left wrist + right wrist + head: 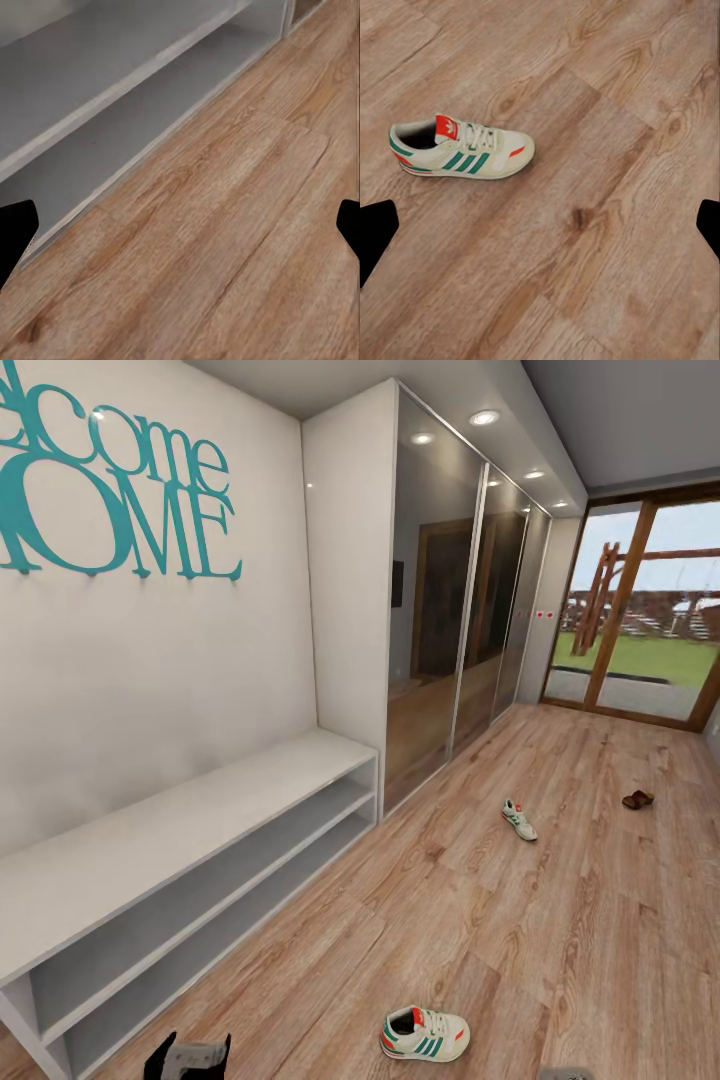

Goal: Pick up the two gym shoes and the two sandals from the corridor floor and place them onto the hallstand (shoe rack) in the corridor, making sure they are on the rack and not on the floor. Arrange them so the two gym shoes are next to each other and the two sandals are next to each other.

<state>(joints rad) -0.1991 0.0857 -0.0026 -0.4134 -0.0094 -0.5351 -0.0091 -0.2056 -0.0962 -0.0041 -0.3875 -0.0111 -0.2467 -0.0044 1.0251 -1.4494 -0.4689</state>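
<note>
the corridor is bright and evenly lit, with recessed ceiling spots (484, 418) glowing overhead and daylight coming through the glass door (640, 610) at the far end. the mirrored wardrobe doors (455, 610) carry soft reflections and small glints. shadows on the floor (500, 930) are faint. straight lines bow toward the head view's edges. both wrist views look slightly soft and grainy.

Near gym shoe (425, 1033), cream with green stripes and orange-red patches, upright on the corridor floor (560, 920). Second gym shoe (519, 820) and one brown sandal (637, 799) lie farther along. Pale grey hallstand (150, 840) stands against the wall, shelves bare.
</note>
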